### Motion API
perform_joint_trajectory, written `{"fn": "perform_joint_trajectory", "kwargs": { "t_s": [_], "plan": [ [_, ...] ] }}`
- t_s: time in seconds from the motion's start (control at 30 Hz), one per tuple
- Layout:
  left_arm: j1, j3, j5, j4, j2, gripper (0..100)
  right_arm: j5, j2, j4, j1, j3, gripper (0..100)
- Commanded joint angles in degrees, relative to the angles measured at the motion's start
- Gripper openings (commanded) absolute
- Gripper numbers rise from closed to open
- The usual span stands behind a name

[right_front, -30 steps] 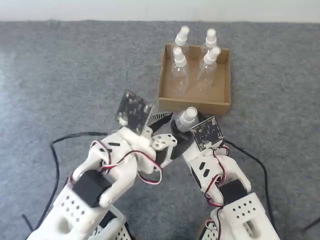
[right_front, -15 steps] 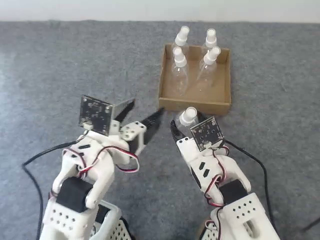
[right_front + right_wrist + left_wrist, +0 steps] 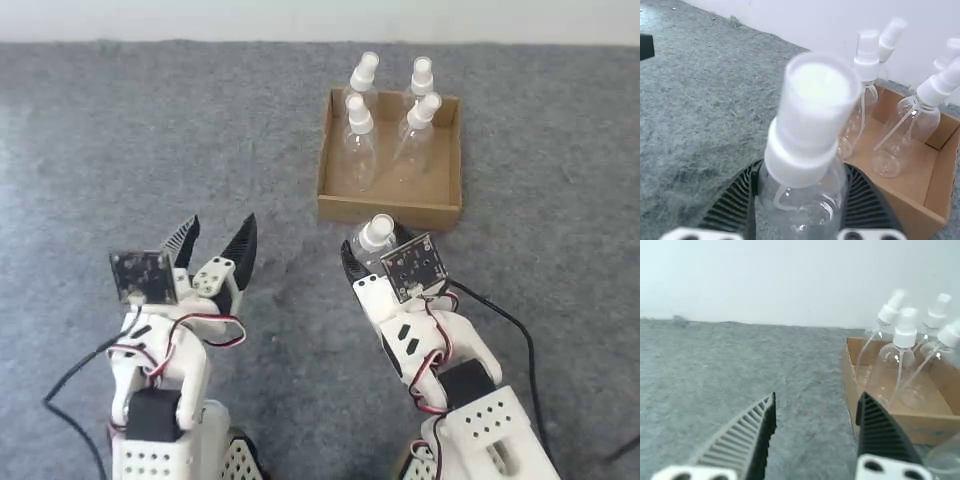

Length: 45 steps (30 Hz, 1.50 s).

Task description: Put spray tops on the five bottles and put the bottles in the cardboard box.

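Bottles (image 3: 358, 150), four capped, stood in the cardboard box (image 3: 390, 210) from above. Left wrist view: the left gripper (image 3: 817, 402), fingers apart, hung empty. Right wrist view: the right gripper (image 3: 800, 200), fingers clamped, held the capped fifth bottle (image 3: 807, 145) beside the box, apparently for loading.

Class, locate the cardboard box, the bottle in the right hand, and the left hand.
cardboard box (image 3: 400, 208), high view, near wall.
bottle (image 3: 816, 100), right wrist view, spray top cap.
left hand (image 3: 221, 220), high view, midway between its fingertips.
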Motion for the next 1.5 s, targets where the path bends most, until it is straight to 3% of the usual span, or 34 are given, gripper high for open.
{"fn": "perform_joint_trajectory", "kwargs": {
  "t_s": [0.0, 0.17, 0.5, 0.83, 1.47],
  "plan": [
    [-1.14, 0.13, -0.79, -2.20, -0.62, 25, 0.53, -1.54, -0.84, 0.84, -2.29, 6.9],
    [-1.67, 1.45, -0.88, -2.11, -1.85, 25, 0.62, -1.54, -0.84, 1.71, -2.46, 6.9],
    [-1.67, 3.65, -0.97, -4.13, -1.85, 25, 0.53, -1.54, -0.13, 11.56, -7.65, 6.9],
    [-1.23, 6.11, -5.27, -8.00, -1.85, 25, -4.40, -1.10, 15.78, 16.22, -21.45, 6.9],
    [-1.67, 6.99, -5.45, -8.18, -1.85, 25, -4.31, -0.57, 15.78, 16.75, -31.65, 6.9]
  ]
}}
